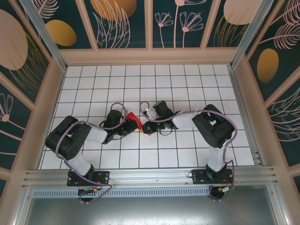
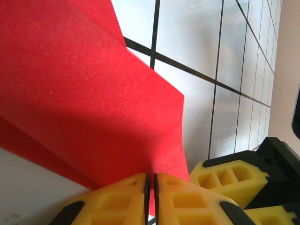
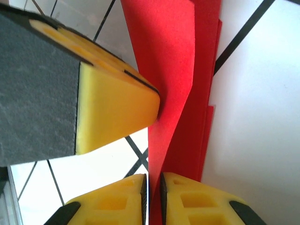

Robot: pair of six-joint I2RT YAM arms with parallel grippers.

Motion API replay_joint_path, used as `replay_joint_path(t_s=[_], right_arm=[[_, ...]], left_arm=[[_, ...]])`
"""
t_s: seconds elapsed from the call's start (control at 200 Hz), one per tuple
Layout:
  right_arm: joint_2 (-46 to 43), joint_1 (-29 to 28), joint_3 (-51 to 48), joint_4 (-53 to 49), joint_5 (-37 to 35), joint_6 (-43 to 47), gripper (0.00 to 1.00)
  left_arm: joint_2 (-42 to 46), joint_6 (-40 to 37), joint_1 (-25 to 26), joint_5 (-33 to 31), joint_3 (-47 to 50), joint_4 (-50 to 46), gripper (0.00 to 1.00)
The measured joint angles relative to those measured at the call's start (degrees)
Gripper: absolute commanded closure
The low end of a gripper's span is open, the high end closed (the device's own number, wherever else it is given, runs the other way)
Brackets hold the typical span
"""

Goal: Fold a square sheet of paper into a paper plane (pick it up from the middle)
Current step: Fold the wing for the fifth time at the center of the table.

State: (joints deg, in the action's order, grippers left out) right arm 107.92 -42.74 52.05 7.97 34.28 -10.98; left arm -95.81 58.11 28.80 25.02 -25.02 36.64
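The red sheet of paper is between the two arms, at the middle of the grid. It is folded: the right wrist view shows layered long edges, and the left wrist view a broad flap. Whether it has the paper plane's shape I cannot tell. My left gripper is part open at the paper's lower edge. My right gripper stands just beside it, jaws a narrow slit apart, with the paper's edge loose in the gap. The left gripper's yellow finger touches the paper there.
The white gridded table is walled by patterned panels on three sides, with a metal rail along the near edge. In the left wrist view the right gripper's yellow fingers sit close by on the right.
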Motion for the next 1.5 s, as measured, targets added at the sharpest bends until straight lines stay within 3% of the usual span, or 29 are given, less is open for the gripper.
replay_joint_path(t_s=[0.175,0.42,0.701,0.961,1.501], right_arm=[[-0.1,0.0,0.0,-0.7,-0.3,3.6,0.85],[-0.3,0.2,-0.5,-0.8,-0.5,6.6,1.0],[-0.3,1.6,-1.4,0.5,2.5,6.0,1.0],[0.9,2.6,-1.6,3.2,8.3,0.0,1.0],[2.8,2.7,-0.3,2.4,9.8,-3.5,1.0]], left_arm=[[0.0,0.0,0.0,0.0,-0.2,-0.5,0.85],[0.0,0.0,0.0,0.0,-1.0,-2.1,0.85],[0.1,-1.1,0.1,0.0,-2.1,-3.5,0.82],[2.2,-1.5,0.1,1.6,-1.4,-0.4,0.81],[-0.3,-1.6,0.1,2.8,-0.9,0.8,0.83]])
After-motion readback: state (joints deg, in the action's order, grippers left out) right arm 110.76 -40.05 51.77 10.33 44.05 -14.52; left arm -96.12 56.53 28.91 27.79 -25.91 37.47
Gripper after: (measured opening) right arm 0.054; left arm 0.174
